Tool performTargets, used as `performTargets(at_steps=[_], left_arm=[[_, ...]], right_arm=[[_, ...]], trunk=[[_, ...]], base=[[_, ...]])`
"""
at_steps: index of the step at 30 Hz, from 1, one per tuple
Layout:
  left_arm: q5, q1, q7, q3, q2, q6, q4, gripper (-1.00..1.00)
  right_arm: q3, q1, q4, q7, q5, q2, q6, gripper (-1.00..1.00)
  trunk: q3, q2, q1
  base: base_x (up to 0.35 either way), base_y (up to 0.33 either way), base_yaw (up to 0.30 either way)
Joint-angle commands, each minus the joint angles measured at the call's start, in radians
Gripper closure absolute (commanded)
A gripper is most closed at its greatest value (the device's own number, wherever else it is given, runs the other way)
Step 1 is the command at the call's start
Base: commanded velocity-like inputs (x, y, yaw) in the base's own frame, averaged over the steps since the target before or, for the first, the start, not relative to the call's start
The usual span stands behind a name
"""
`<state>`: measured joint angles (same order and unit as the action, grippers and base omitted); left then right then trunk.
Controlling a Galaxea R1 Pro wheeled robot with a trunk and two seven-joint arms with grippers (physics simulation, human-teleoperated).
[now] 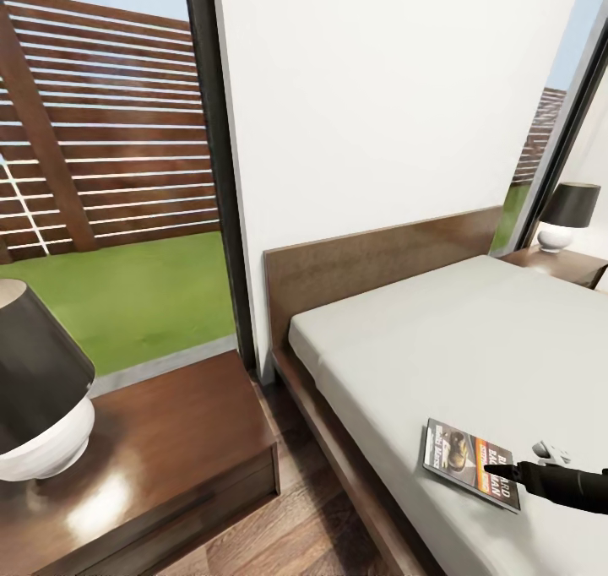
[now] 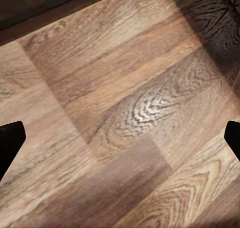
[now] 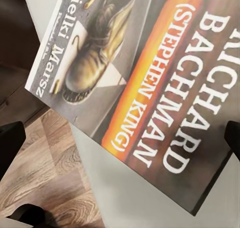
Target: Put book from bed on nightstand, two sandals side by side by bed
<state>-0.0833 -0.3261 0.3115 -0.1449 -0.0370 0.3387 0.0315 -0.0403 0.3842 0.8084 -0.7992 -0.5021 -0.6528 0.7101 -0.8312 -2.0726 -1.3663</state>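
Note:
The book [image 1: 469, 462] lies flat near the bed's [image 1: 473, 339] near edge, a dark cover with an orange band and white "RICHARD BACHMAN" lettering. My right gripper [image 1: 515, 473] comes in from the right and hovers low over the book's right end. Its jaws are open with nothing between them. Close up, the right wrist view has the book [image 3: 150, 72] under the spread right gripper [image 3: 120, 143], with mattress edge and floor beside it. The left gripper [image 2: 120, 143] is open over bare wood floor [image 2: 125, 112]. A nightstand [image 1: 169, 441] stands left of the bed. The sandals are out of view.
A black-shaded lamp with a white base [image 1: 38, 390] takes up the near nightstand's left part. A second nightstand [image 1: 566, 263] with its own lamp [image 1: 567, 214] stands beyond the bed. White wall and tall windows lie behind. A strip of floor [image 1: 304, 508] separates bed and nightstand.

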Motion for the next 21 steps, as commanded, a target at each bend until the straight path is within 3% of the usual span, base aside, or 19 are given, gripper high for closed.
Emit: performTargets(at_steps=[1,21], left_arm=[[-0.009,-0.001,0.003,-0.008,0.0,0.003,-0.001,-1.0],[-0.01,-0.001,0.001,-0.008,-0.001,0.003,-0.001,-1.0]], right_arm=[[-0.003,0.001,0.0,0.002,-0.007,-0.001,0.005,-1.0],[-0.003,0.001,0.0,0.002,-0.007,-0.001,0.005,-1.0]], trunk=[[-0.001,0.0,0.0],[-0.001,0.0,0.0]], base=[[0.0,0.0,0.0],[0.0,-0.034,0.0]])
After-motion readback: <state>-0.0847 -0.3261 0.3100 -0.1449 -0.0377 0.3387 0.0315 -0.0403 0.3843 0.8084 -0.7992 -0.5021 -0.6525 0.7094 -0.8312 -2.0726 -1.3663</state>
